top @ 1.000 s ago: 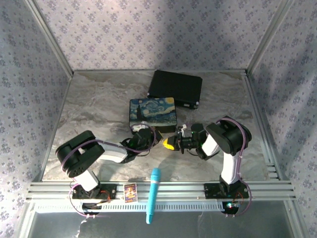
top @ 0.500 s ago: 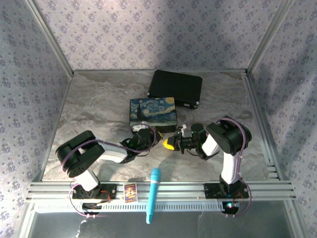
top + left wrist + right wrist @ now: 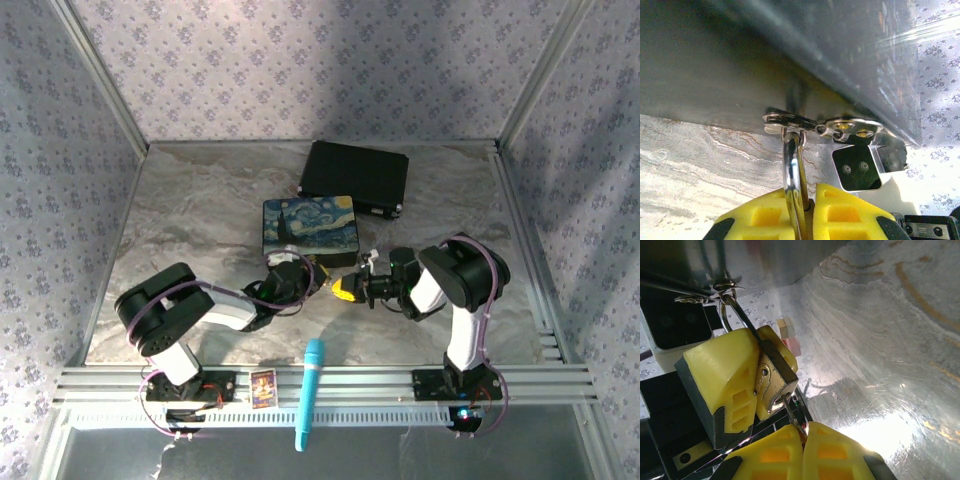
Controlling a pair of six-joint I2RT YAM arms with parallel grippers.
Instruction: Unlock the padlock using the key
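Since the padlock [image 3: 771, 382] is small, stiff, slick brass hanging loose by its shackle [image 3: 791, 165] from the hasp [image 3: 820, 124] on the box [image 3: 308, 228] mid-table [image 3: 200, 220], it would likely swing unless held by the body flats, where the left claw [image 3: 809, 210] is clamped on it. Key [image 3: 792, 417] looks thin, light and easy to twist out; right claw [image 3: 802, 450] is closed on its head, tip at the padlock's bottom, depth unclear. Right wrist shows body and key; left wrist shows shackle through hasp, with the body hidden.
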